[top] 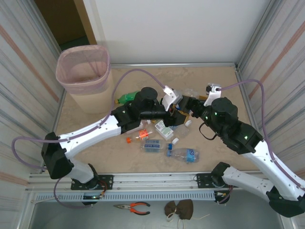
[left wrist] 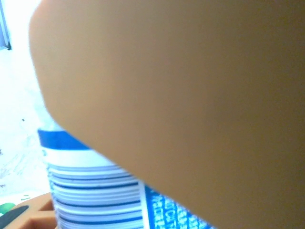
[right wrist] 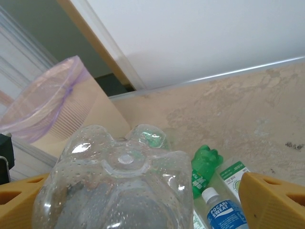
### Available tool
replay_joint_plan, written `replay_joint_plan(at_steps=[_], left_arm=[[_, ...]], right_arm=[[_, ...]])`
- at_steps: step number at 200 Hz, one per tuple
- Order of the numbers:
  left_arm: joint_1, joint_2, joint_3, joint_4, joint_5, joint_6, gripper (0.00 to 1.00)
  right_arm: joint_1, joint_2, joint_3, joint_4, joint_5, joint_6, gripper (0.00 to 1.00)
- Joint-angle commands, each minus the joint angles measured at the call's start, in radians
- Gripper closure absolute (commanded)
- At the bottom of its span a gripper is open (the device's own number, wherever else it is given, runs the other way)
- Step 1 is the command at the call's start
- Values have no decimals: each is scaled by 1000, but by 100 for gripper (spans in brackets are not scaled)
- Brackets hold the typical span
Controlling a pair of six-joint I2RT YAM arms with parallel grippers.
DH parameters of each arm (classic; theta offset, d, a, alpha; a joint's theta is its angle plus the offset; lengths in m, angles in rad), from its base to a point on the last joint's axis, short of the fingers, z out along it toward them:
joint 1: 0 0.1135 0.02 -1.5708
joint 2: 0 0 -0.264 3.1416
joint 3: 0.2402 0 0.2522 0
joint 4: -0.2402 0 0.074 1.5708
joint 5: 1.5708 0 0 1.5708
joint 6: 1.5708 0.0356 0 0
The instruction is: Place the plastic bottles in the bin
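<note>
Right gripper [right wrist: 143,205]: spread wide, gripping nothing, with its orange fingers [right wrist: 269,202] at the two lower corners of the wrist view. Between them a clear bottle [right wrist: 119,181], base toward the lens, close against the finger at picture left and parted from the other by a plain gap.

Left gripper [top: 178,116]: cannot tell the spread of the jaws, nor any hold on a bottle. Sits nose to nose with the right gripper at mid-table. In its wrist view, a brown blur too close to name, and below it a blue-and-white striped label [left wrist: 95,191].

Round about, plastic bottles [top: 183,153] strewn over the table [top: 214,86]: a green bottle [top: 125,98] toward the bin, a Pocari Sweat bottle [right wrist: 224,212] just past the clear bottle. Bin [top: 90,98] upright at the far left corner, well apart from both grippers.
</note>
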Motion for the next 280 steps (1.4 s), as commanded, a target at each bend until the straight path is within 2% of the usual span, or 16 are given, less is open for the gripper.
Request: replay_joint_plan(at_steps=[1,30,65,112,167,215,240,280], left_arm=[[25,-65,46,-96,-61,46,50],[86,-94,89,-207,-80,78,50],[214,-128,164,-353,-105,122,51],[479,-114,315,-547,-88,193,51],[797,-3,532,-737,-111,276,51],[1058,75,609,-788,-107,316,50],[1123,110,597,-780,-166,355,51],[1141,177,572,-760,-317,396,51]], right_arm=[[-3,-44,46,-33,93,-23,8],[-5,-66,58,-59,147,-46,8],[-9,-69,68,-114,207,-60,8],[-26,-58,66,-145,204,-54,8],[-34,-57,63,-168,199,-39,8],[-46,-54,58,-189,187,-25,8],[-57,-36,65,-204,159,-18,8],[-69,-10,64,-203,126,-11,8]])
